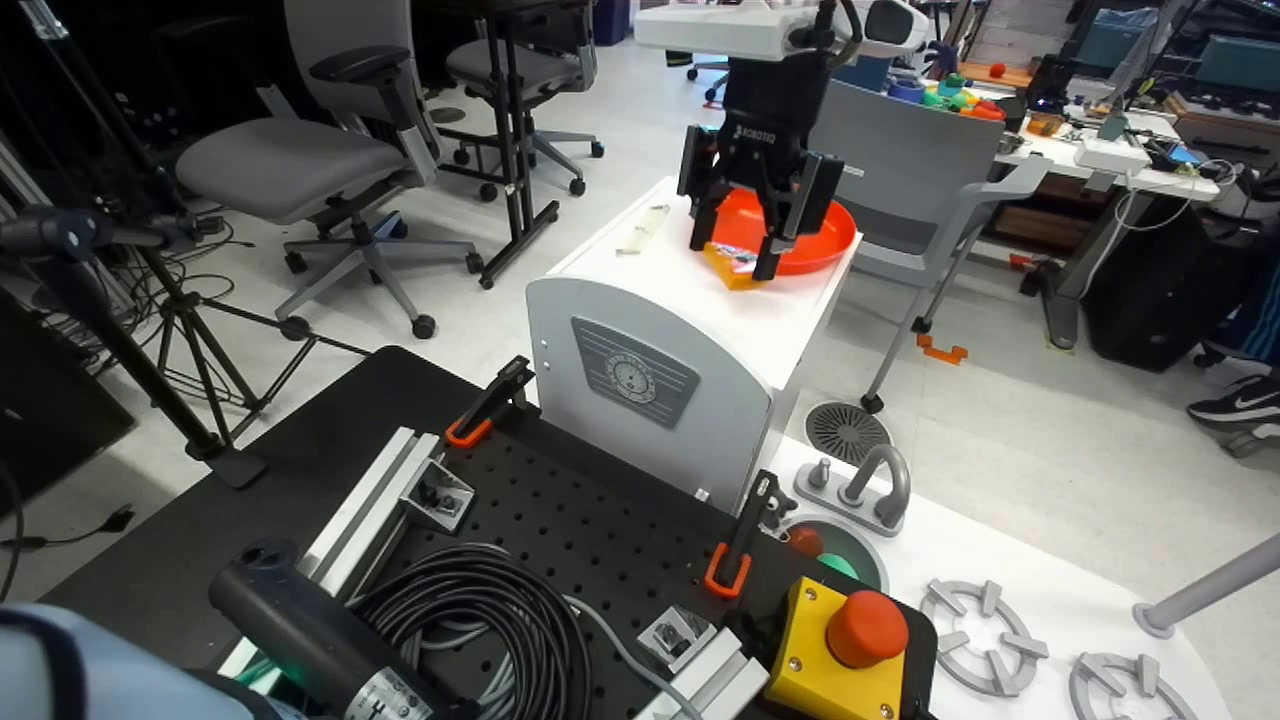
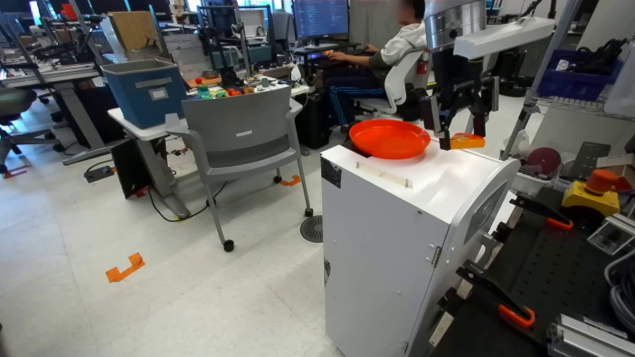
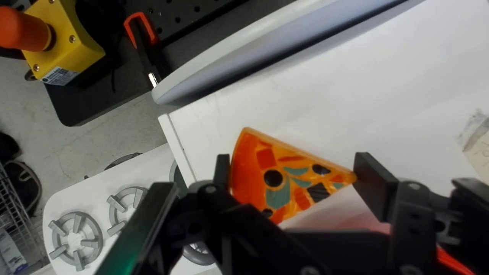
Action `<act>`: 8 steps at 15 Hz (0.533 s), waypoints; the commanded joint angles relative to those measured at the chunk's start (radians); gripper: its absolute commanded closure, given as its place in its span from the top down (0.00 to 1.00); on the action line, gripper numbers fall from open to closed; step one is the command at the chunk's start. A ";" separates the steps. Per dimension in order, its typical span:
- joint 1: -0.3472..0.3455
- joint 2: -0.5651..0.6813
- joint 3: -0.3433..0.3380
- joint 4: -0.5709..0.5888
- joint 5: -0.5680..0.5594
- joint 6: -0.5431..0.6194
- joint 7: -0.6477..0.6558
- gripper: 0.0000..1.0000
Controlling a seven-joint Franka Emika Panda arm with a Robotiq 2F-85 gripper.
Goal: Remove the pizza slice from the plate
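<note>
The wedge-shaped, orange-yellow toy pizza slice (image 3: 284, 175) is pinched, crust to tip, in the black two-fingered gripper (image 1: 735, 249), beside the round orange plastic plate (image 2: 389, 140), over the white cabinet top (image 2: 426, 184). Best to lower it level, then let go slowly.

The lighting is bright; in an exterior view, the white cabinet top (image 2: 436, 179) shows some glare, and the face (image 2: 406, 12) of a person (image 2: 403, 43) is blurred.

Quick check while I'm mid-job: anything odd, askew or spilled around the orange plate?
Nothing looks spilled. One oddity: a yellowed, patchy strip on the white top near the plate, discoloured against the white, perhaps old tape. The gripper holds the pizza slice by crust and tip.
</note>
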 commanded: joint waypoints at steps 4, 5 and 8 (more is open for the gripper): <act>-0.002 -0.017 0.000 -0.018 -0.014 0.006 0.001 1.00; -0.003 -0.017 0.000 -0.017 -0.013 0.006 0.002 1.00; -0.003 -0.019 0.000 -0.019 -0.012 0.011 0.000 1.00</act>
